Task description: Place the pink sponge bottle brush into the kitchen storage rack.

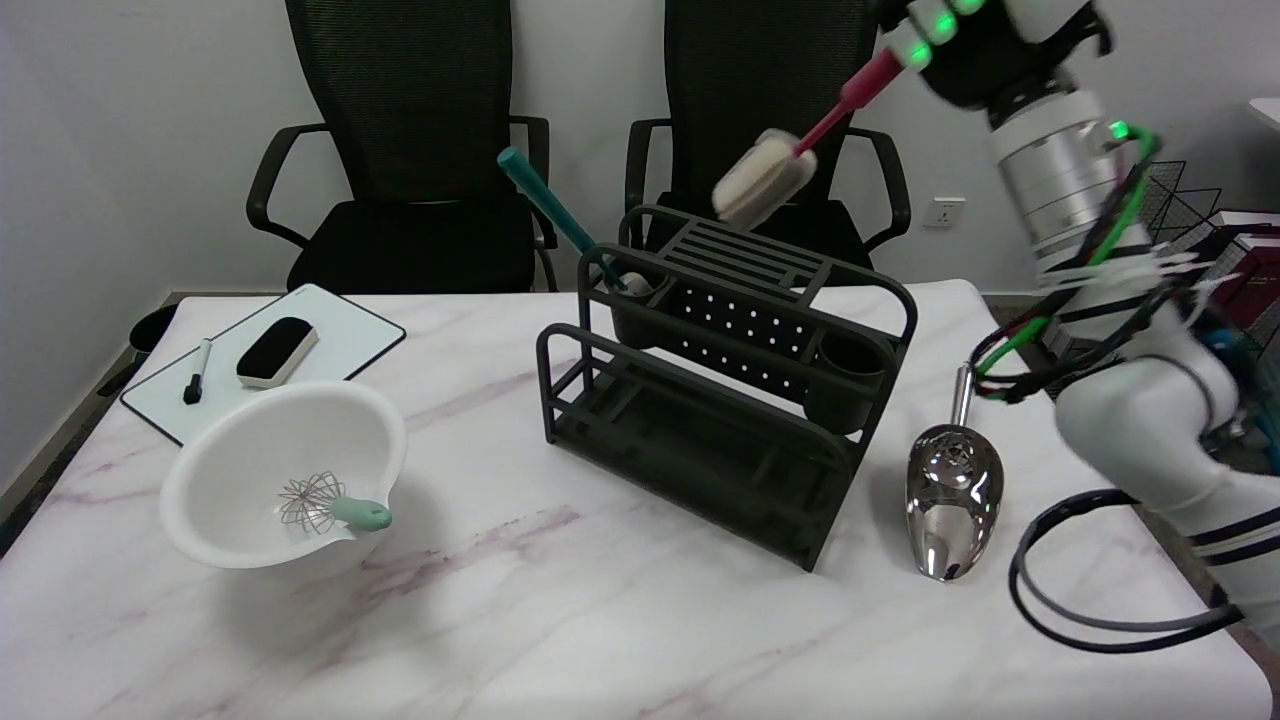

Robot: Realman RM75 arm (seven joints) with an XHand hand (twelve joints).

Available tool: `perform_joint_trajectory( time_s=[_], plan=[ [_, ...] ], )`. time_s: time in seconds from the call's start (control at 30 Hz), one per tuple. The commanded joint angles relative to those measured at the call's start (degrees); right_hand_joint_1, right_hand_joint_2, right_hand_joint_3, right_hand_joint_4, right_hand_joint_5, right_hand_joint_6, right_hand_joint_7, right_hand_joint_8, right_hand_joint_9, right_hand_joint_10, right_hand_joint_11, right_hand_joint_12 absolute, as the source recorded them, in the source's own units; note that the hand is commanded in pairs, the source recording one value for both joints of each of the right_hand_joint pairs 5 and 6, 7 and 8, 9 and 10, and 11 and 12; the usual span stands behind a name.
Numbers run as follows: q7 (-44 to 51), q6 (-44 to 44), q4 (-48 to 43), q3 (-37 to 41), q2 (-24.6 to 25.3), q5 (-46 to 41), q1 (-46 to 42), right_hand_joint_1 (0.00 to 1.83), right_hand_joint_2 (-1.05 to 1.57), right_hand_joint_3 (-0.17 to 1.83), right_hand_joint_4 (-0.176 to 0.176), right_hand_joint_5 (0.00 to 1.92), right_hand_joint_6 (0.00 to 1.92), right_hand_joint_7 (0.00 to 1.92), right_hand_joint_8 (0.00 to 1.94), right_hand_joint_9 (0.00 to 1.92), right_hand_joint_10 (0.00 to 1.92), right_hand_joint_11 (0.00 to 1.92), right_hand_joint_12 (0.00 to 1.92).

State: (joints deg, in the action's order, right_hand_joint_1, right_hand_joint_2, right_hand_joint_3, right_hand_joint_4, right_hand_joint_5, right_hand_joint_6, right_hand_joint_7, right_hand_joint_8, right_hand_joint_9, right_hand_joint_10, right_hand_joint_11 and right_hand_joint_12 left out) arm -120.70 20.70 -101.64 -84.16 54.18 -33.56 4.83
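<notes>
Above the rack (720, 370), I have the right hand (985, 45) at the picture's top edge, gripping the pink sponge bottle brush (800, 150) by its handle; its long axis slants, sponge head pointing down-left, hanging in the air clear over the rack's top grille, off the tabletop (560, 620)

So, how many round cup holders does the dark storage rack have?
2. One cup is at the rack's upper left end, with a teal-handled tool standing in it; the other cup is at the right end. I see nothing inside it, though its bottom is hidden.
</notes>
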Motion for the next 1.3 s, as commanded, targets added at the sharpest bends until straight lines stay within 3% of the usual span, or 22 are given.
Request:
perform_joint_trajectory(
  time_s=[0.03, 0.47, 0.7, 1.3],
  plan=[
    [-0.7, -9.6, -3.8, 18.3, -8.0, -3.3, -5.8, 0.87, 1.57, 1.04, 0.0, 1.92, 1.92, 1.92, 1.92, 1.92, 1.92, 1.92, 1.92],
    [3.4, -10.8, -2.4, 10.0, -7.5, 1.2, -6.8, 0.92, 1.57, 1.0, 0.0, 1.92, 1.92, 1.92, 1.92, 1.92, 1.92, 1.92, 1.92],
    [3.4, -5.6, 0.5, 11.0, -7.4, 5.6, -9.0, 0.95, 1.57, 0.87, 0.0, 1.92, 1.92, 1.92, 1.92, 1.92, 1.92, 1.92, 1.92],
    [3.4, 1.2, 1.0, 15.0, -5.6, 6.2, -19.7, 0.99, 1.57, 0.82, 0.0, 1.92, 1.92, 1.92, 1.92, 1.92, 1.92, 1.92, 1.92]
  ],
)
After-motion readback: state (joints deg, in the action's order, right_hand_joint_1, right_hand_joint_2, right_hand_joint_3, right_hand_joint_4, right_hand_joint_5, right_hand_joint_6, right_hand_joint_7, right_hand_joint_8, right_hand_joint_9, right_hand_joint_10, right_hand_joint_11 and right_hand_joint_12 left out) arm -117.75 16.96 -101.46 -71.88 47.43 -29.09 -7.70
